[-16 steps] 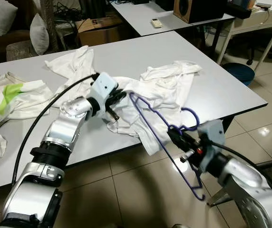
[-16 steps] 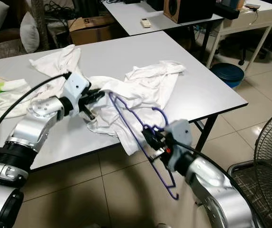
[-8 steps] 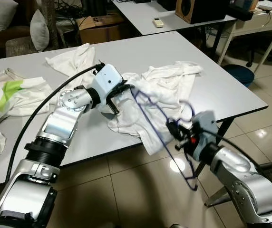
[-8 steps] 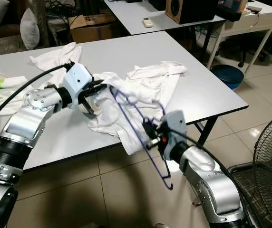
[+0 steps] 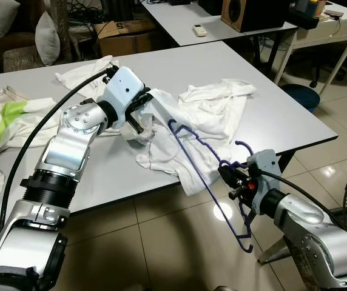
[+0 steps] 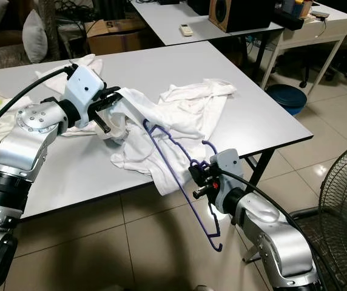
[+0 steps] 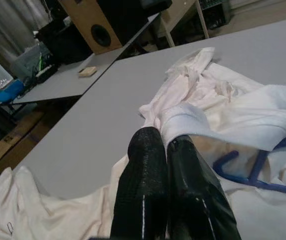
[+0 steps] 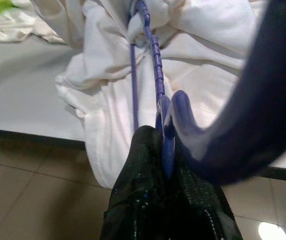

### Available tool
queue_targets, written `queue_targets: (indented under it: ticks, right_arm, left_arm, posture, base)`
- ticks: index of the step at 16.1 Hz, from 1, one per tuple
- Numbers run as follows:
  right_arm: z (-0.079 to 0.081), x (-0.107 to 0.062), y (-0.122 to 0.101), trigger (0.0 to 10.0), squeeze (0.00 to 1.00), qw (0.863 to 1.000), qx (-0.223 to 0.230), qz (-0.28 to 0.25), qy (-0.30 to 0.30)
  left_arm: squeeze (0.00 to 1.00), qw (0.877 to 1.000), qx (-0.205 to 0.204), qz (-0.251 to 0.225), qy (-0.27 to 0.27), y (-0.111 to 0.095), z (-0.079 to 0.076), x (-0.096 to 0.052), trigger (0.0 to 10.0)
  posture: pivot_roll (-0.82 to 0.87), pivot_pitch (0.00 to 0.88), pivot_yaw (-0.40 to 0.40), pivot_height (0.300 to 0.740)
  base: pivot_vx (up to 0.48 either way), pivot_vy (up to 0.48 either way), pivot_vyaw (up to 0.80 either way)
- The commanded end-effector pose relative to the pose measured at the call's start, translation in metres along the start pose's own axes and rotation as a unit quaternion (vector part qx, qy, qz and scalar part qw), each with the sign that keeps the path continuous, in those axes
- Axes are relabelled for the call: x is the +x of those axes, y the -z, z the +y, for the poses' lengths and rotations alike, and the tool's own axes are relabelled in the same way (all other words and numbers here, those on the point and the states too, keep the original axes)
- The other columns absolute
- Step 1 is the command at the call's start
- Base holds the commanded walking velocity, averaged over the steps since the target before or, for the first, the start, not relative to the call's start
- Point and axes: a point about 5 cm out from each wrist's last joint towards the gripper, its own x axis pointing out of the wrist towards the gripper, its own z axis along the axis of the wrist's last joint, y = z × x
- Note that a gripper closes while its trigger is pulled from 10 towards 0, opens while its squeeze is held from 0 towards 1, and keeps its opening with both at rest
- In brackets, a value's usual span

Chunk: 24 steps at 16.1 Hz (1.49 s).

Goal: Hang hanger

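- Two silver arms reach forward, and the right gripper (image 5: 229, 177) is the nearest one, just off the front edge of the table (image 5: 282, 115). Its forearm comes up from the lower right and bends at the elbow.
- Its black fingers (image 8: 148, 165) are pressed together on the neck of the hanger (image 5: 198, 154), near the hook.
- The hanger is thin blue-purple plastic. One end hangs down over the tiled floor (image 5: 161, 242), the other end is in front of the white shirt (image 5: 192, 121).
- The shirt is soft crumpled cloth; part of it falls over the table edge.
- The left gripper (image 5: 142, 115) is farther, above the table, with the arm bent up from the lower left. Its fingers (image 7: 148, 170) are closed and pinch a fold of the shirt, lifted a little.
- A black cable (image 5: 34, 145) runs along this arm.
- More white cloth (image 5: 82, 73) and a green and white garment (image 5: 3, 121) lie behind.
- No writing can be read.
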Motion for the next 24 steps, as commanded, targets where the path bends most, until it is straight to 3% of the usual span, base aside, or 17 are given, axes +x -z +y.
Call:
queue_targets:
  ticks: [1, 3, 4, 5, 9, 10, 11, 12, 13, 15, 18, 22, 24]
  right_arm:
    - [0.001, -0.005, -0.009, 10.0, 0.00, 0.999, 0.007, -0.032, -0.012]
    - [0.008, -0.009, -0.024, 10.0, 0.00, 0.996, 0.022, -0.083, -0.038]
    - [0.010, -0.010, -0.027, 10.0, 0.00, 0.994, 0.028, -0.097, -0.039]
    - [0.009, -0.010, -0.025, 10.0, 0.00, 0.995, 0.027, -0.092, -0.034]
    - [0.010, -0.013, -0.020, 10.0, 0.00, 0.996, 0.029, -0.080, -0.034]
    - [0.010, -0.013, -0.020, 10.0, 0.00, 0.996, 0.029, -0.079, -0.034]
    - [0.011, -0.013, -0.020, 10.0, 0.00, 0.996, 0.029, -0.079, -0.034]
    - [0.011, -0.012, -0.020, 10.0, 0.00, 0.996, 0.029, -0.080, -0.035]
    - [0.012, -0.012, -0.021, 10.0, 0.00, 0.996, 0.028, -0.081, -0.036]
    - [0.013, -0.013, -0.021, 10.0, 0.00, 0.996, 0.028, -0.082, -0.037]
    - [0.013, -0.014, -0.022, 10.0, 0.00, 0.995, 0.028, -0.085, -0.038]
    - [0.015, -0.008, -0.022, 10.0, 0.00, 0.995, 0.029, -0.079, -0.047]
    - [0.016, 0.000, -0.019, 10.0, 0.00, 0.997, 0.020, -0.055, -0.055]
  left_arm:
    - [0.00, 1.000, 0.001, 0.009, 0.019, 0.004, -0.007, -0.001, 1.0]
    - [0.00, 0.998, 0.004, 0.030, 0.052, 0.016, -0.023, -0.001, 4.7]
    - [0.00, 0.998, 0.004, 0.038, 0.055, 0.019, -0.027, -0.001, 10.0]
    - [1.00, 0.997, -0.009, 0.037, 0.066, 0.019, -0.030, -0.001, 10.0]
    - [1.00, 0.997, 0.013, 0.043, 0.055, 0.020, -0.028, -0.002, 10.0]
    - [0.96, 0.998, 0.017, 0.043, 0.044, 0.019, -0.026, -0.001, 10.0]
    - [0.00, 0.998, 0.015, 0.042, 0.038, 0.018, -0.024, 0.000, 10.0]
    - [0.00, 0.998, 0.014, 0.043, 0.037, 0.018, -0.024, 0.001, 10.0]
    - [0.00, 0.998, 0.017, 0.046, 0.034, 0.019, -0.024, 0.001, 8.3]
    - [0.00, 0.998, 0.025, 0.054, 0.033, 0.022, -0.024, 0.001, 0.0]
    - [0.00, 0.997, 0.031, 0.067, 0.036, 0.027, -0.027, 0.000, 0.0]
    - [0.00, 0.999, 0.015, 0.030, 0.007, 0.014, -0.016, 0.002, 0.0]
    - [0.00, 1.000, 0.001, -0.017, 0.004, -0.006, -0.013, 0.003, 0.0]
  posture:
    - [-0.14, 0.000, 0.020, 0.740]
    - [-0.14, 0.000, 0.025, 0.740]
    - [-0.15, 0.000, 0.028, 0.740]
    - [-0.15, 0.000, 0.031, 0.740]
    - [-0.16, 0.000, 0.030, 0.740]
    - [-0.16, 0.000, 0.030, 0.740]
    - [-0.16, 0.000, 0.031, 0.740]
    - [-0.16, 0.000, 0.032, 0.740]
    - [-0.16, 0.000, 0.034, 0.740]
    - [-0.16, 0.000, 0.035, 0.740]
    - [-0.16, 0.000, 0.035, 0.740]
    - [-0.16, 0.000, 0.034, 0.740]
    - [-0.15, 0.000, 0.029, 0.740]
  base:
    - [0.000, 0.000, 0.00]
    - [0.000, 0.000, 0.00]
    - [0.000, 0.000, 0.00]
    - [0.000, 0.000, 0.00]
    - [0.000, 0.000, 0.00]
    - [0.000, 0.000, 0.00]
    - [0.000, 0.000, 0.00]
    - [0.000, 0.000, 0.00]
    - [0.000, 0.000, 0.00]
    - [0.000, 0.000, 0.00]
    - [0.000, 0.000, 0.00]
    - [0.000, 0.000, 0.00]
    - [0.000, 0.000, 0.00]
